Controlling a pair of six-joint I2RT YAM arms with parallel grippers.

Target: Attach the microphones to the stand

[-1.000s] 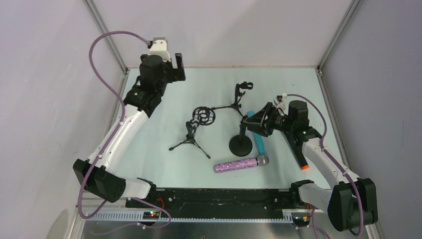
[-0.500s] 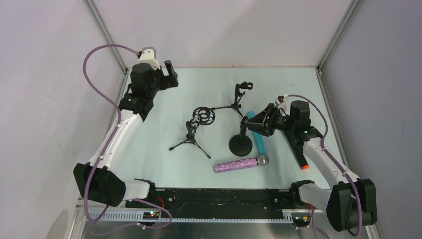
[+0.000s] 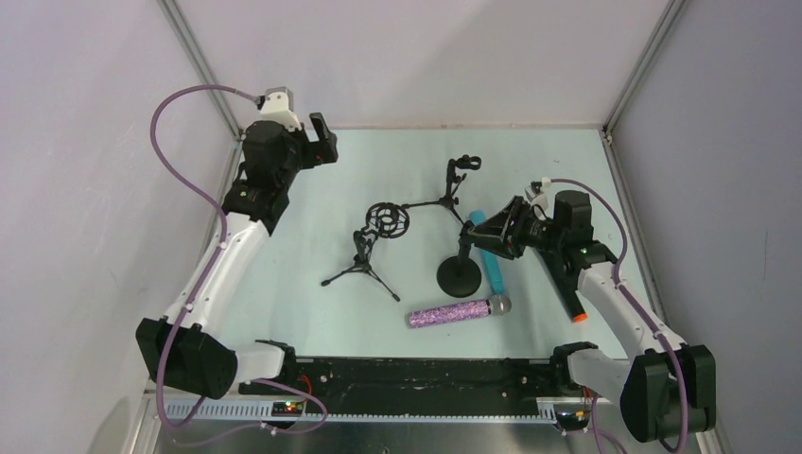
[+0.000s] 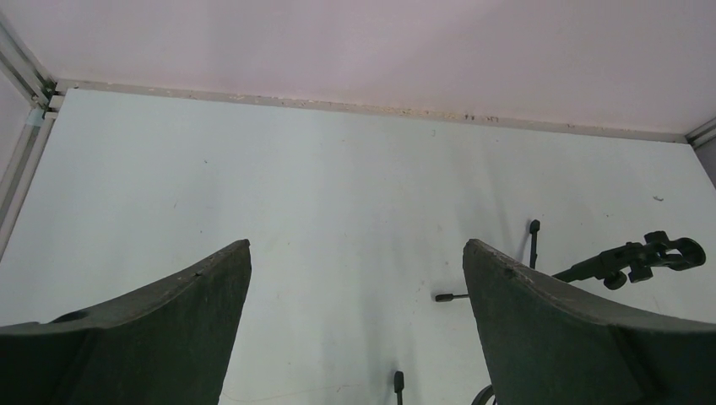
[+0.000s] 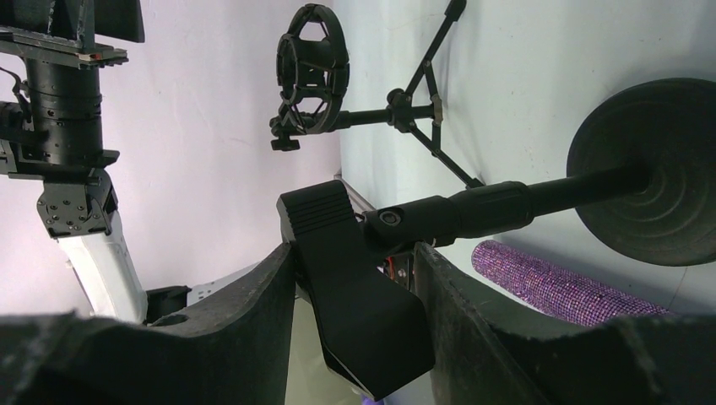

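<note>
left pincer (image 4: pixel 356 246): wide apart, empty | right pincer (image 5: pixel 355 251): clamped on clip (image 5: pixel 359 295) of round-base stand (image 3: pixel 459 275) | glittery purple microphone (image 3: pixel 454 312): lying on counter (image 3: pixel 549 161)

white arms (image 3: pixel 222 260), black joints (image 3: pixel 268 151), purple cables (image 3: pixel 171 97)

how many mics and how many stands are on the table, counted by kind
microphones: 3 (black microphone with orange ring, light blue microphone, glittery purple microphone)
stands: 3 (round-base stand, tripod stand with ring mount, tripod stand with clip)
total: 6
</note>
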